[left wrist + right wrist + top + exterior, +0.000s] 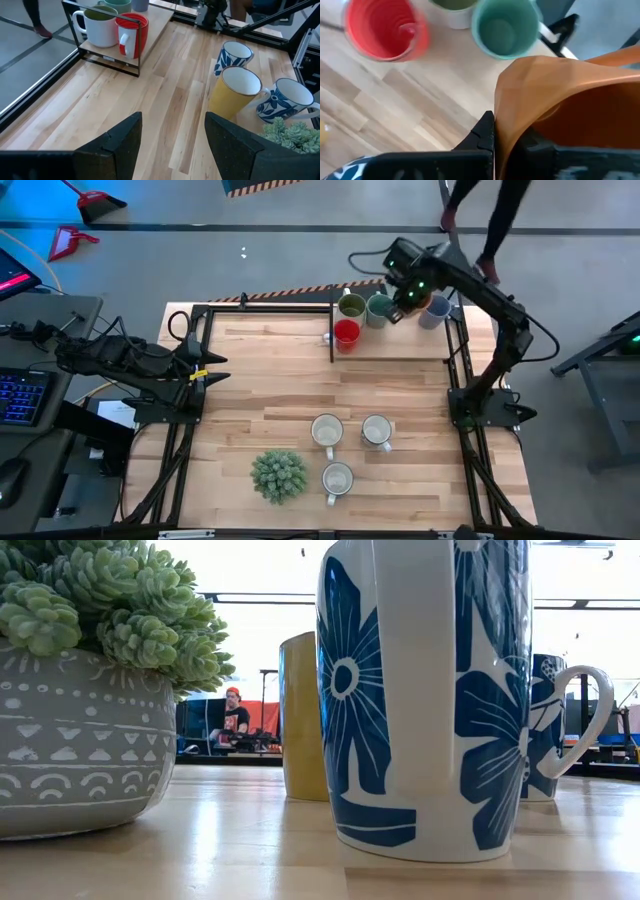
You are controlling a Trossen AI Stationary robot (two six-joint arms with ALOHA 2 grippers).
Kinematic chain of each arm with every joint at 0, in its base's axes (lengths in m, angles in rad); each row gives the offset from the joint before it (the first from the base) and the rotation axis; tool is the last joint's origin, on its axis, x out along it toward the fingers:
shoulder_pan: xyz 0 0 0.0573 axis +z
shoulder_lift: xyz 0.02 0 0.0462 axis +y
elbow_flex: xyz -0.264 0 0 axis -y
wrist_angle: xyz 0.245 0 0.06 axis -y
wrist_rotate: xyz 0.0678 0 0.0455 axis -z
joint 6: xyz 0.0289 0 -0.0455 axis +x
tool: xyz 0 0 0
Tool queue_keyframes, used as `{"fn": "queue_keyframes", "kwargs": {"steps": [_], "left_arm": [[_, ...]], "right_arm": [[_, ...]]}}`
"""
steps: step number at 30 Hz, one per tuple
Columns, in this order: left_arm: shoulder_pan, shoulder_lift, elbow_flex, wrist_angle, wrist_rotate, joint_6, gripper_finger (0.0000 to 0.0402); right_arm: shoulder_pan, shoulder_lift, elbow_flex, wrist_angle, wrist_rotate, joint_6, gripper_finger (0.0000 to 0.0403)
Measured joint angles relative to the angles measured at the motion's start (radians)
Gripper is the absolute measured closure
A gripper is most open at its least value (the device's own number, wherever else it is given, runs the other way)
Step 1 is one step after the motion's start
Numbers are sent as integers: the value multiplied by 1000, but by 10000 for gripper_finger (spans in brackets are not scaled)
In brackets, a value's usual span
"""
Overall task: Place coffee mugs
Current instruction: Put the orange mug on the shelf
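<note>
- At far edge of table (290,395), on small wooden shelf (395,340) w/ dark frame: olive mug (351,307), teal mug (379,308), red mug (347,333), blue-grey mug (434,311) at shelf's right end.
- Above shelf, btwn teal and blue-grey mugs: right gripper (408,298), jaws pinching rim of orange mug (575,105); wrist view shows dark finger (482,136) pressed against orange wall, red and teal mugs just beyond.
- Orange mug mostly hidden under gripper in high view; can't tell if touching shelf.
- Near right of table centre: three mugs in loose triangle – white mug (327,430), second white mug (376,431), third white mug (337,478) nearest front edge; apart from each other, none touching.
- From left wrist: two of them white w/ blue flower print, one yellow outside, white inside (235,92); all upright.
- Near, left of third mug: spiky green plant (279,475) in grey patterned pot (80,745).
- At left edge of table: left gripper (172,145), jaws part open, empty, aimed across bare wood toward shelf.
- Beyond far right corner, on floor: person's legs (490,225).
</note>
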Motion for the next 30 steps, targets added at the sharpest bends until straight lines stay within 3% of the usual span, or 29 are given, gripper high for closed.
{"fn": "queue_keyframes", "kwargs": {"steps": [7, 14, 30], "left_arm": [[0, 0, 0, 1, 0, 0, 197], [0, 0, 0, 1, 0, -37, 197], [0, 0, 0, 1, -3, -61, 197]], "right_arm": [[-122, 35, 0, 0, -113, -122, 403], [-171, 123, 0, 1, -132, -222, 403], [-234, 248, 0, 1, -148, -236, 403]]}}
